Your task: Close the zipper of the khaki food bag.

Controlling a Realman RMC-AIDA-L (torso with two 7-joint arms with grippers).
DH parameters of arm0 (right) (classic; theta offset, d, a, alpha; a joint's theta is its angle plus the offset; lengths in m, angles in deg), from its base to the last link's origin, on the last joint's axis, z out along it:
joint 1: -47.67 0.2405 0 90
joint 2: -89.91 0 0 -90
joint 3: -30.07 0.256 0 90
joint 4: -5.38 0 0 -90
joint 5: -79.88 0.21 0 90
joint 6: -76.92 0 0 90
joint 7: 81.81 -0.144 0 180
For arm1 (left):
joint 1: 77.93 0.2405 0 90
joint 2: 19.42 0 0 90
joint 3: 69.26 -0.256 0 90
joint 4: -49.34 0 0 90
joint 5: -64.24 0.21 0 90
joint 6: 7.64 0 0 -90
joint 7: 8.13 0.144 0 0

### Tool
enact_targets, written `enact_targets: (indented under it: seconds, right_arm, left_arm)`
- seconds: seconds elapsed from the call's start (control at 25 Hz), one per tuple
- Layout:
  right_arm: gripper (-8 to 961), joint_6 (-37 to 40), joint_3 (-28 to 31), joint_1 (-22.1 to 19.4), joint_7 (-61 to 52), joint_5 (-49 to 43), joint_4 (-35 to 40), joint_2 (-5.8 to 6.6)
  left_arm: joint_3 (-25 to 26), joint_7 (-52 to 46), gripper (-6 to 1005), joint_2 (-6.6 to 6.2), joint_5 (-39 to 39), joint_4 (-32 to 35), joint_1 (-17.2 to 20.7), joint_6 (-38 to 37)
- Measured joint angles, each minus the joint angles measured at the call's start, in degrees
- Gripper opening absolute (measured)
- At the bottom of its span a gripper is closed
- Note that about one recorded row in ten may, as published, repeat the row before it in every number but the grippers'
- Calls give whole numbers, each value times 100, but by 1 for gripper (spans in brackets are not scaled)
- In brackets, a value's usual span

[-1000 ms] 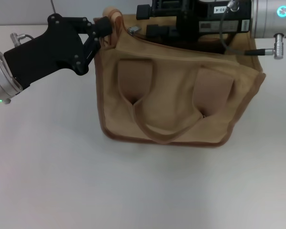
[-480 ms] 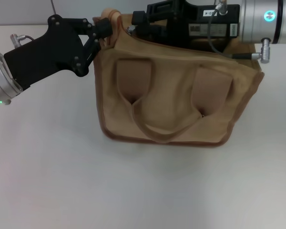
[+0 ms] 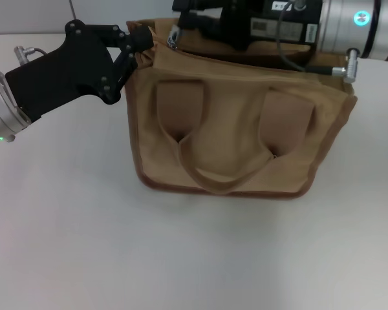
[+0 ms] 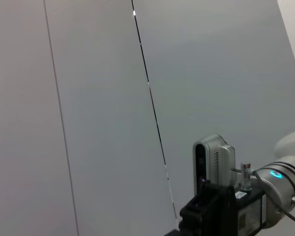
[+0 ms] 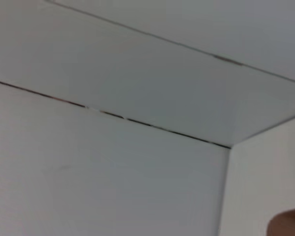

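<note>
Head view: the boxy khaki canvas food bag (image 3: 236, 129) with darker brown piping and two wide looped handles stands on the plain white table (image 3: 116, 245), directly below the right gripper (image 3: 181, 22) and just to the inner side of the left gripper (image 3: 137, 44). The left gripper's black fingers are pinched together on the bag's upper left corner, bracing the cloth, with its forearm stretching away from the bag, low over the table. The right arm lies across the top of the bag along the opening, its silver wrist above the bag's right end and its black gripper reaching to the left end; the small silver pull of the tan zipper (image 3: 174, 37) hangs right beneath its tip, but the gripper body hides the fingers, so whether they are spread or closed on the pull cannot be told. With the pull sitting almost at the end of the track beside the left gripper, the bag's top still gapes open; the track itself is hidden under the right arm, and what seems left is drawing the pull along the opening. Left wrist view: only a pale grey panelled wall (image 4: 88, 98) shows, with the right arm's black wrist housing and grey camera at the far edge; no bag appears. Right wrist view: pale wall and ceiling panels with thin seams, and a bit of the brown bag at the lower right corner.
</note>
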Motion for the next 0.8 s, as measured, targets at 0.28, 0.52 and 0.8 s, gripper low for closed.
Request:
enact_targets:
  seconds: [0.28, 0.52, 0.8]
  right_arm:
    - [305, 237, -46, -112, 524, 113, 109, 168]
    - [305, 840, -72, -208, 1650, 103, 1089, 485]
    - [304, 988, -113, -266, 2225, 76, 1530, 596]
  left_arm:
    - [15, 0, 33, 0, 0, 0, 29, -4]
    - [48, -259, 41, -37, 0, 56, 109, -41]
    - [120, -966, 50, -130, 32, 496, 334, 255]
